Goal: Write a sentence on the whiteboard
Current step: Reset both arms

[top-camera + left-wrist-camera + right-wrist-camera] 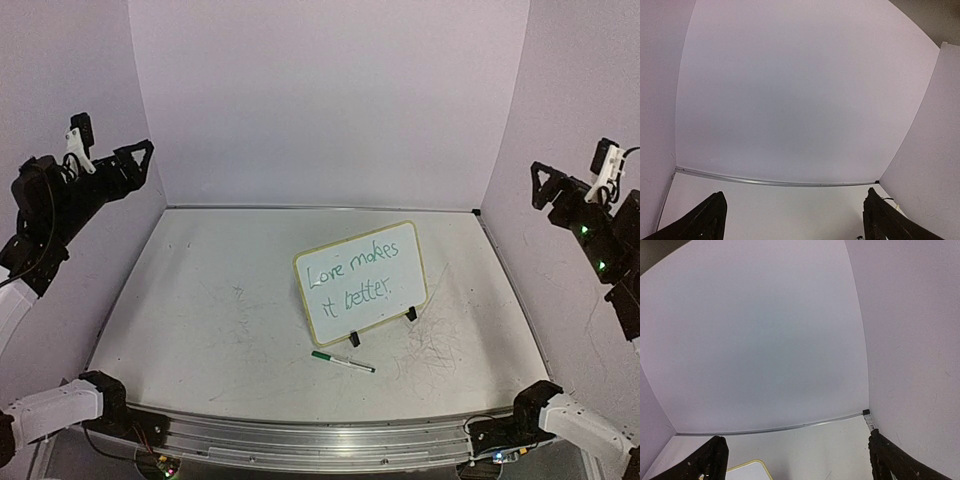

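The whiteboard (pixel 361 282) stands tilted on two black clip feet in the middle of the table, with green writing "Love makes it better." on it. Its top corner shows at the bottom of the right wrist view (pixel 751 470). A green marker (pixel 342 361) with a white end lies on the table just in front of the board. My left gripper (pixel 140 152) is raised high at the far left, open and empty; its fingertips (pixel 710 220) frame bare table. My right gripper (pixel 540 180) is raised at the far right, open and empty.
Pale walls enclose the table on three sides. Dark scribble marks (pixel 435 345) stain the tabletop right of the board. A metal rail (pixel 310 435) runs along the near edge between the arm bases.
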